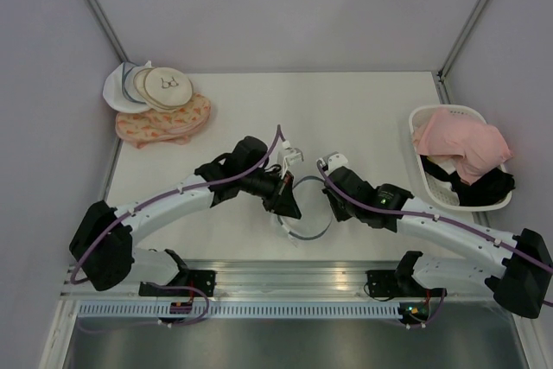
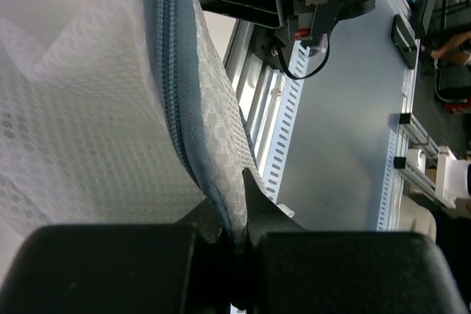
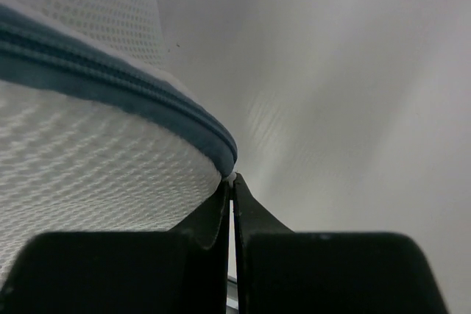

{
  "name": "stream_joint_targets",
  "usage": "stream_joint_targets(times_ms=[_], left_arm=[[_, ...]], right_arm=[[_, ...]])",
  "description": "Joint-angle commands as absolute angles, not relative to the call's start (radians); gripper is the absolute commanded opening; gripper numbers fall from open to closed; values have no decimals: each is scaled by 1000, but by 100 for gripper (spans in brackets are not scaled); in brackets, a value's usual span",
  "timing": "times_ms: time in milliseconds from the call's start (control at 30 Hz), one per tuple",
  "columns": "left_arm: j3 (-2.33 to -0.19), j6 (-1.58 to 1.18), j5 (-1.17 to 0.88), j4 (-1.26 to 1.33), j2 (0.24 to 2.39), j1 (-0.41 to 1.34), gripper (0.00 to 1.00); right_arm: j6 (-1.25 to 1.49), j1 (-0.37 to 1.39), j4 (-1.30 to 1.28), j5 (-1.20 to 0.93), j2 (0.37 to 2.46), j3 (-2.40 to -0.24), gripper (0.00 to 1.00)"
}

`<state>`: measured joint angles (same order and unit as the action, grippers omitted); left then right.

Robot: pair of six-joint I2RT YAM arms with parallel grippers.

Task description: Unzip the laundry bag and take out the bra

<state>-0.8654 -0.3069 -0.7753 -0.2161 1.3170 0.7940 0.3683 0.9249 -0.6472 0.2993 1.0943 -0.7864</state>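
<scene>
The laundry bag point(image 1: 308, 216), a small round white mesh pouch with a grey-blue zipper rim, lies at the table's middle between both grippers. My left gripper point(image 1: 289, 207) is shut on its rim. In the left wrist view the jaws point(image 2: 237, 229) pinch the mesh point(image 2: 81, 130) right beside the zipper point(image 2: 173, 108). My right gripper point(image 1: 327, 207) is at the bag's right side. In the right wrist view its jaws point(image 3: 232, 185) are closed on a small white bit at the end of the zipper point(image 3: 110, 79), under the mesh point(image 3: 88, 174). The bra is not visible.
A white basket point(image 1: 432, 114) at the right holds a pink garment point(image 1: 462, 144) and a black garment point(image 1: 488, 187). Stacked cream and white discs point(image 1: 155, 88) and a pink patterned round bag point(image 1: 164, 124) lie at the back left. The metal rail point(image 1: 285, 276) runs along the near edge.
</scene>
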Motion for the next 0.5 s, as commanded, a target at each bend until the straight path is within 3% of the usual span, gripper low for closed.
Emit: stream_joint_targets(times_ms=[0, 67, 100, 167, 200, 233, 467], left_arm=[[-956, -154, -885, -366, 1391, 805, 2], [-986, -152, -812, -403, 1443, 804, 2], [-994, -159, -780, -406, 1454, 804, 7], [-1012, -182, -647, -408, 1476, 799, 21], [-1020, -207, -593, -408, 1480, 795, 38], [-1035, -221, -536, -408, 1488, 792, 45], [-1025, -397, -41, -368, 1379, 769, 64]], right_arm=[[359, 919, -626, 351, 1071, -842, 1], [362, 919, -621, 345, 1066, -839, 1], [362, 919, -620, 338, 1065, -836, 0], [367, 919, -611, 331, 1063, -825, 0], [373, 919, -607, 321, 1065, -822, 0], [377, 919, -604, 315, 1065, -819, 0], [446, 919, -586, 293, 1051, -785, 1]])
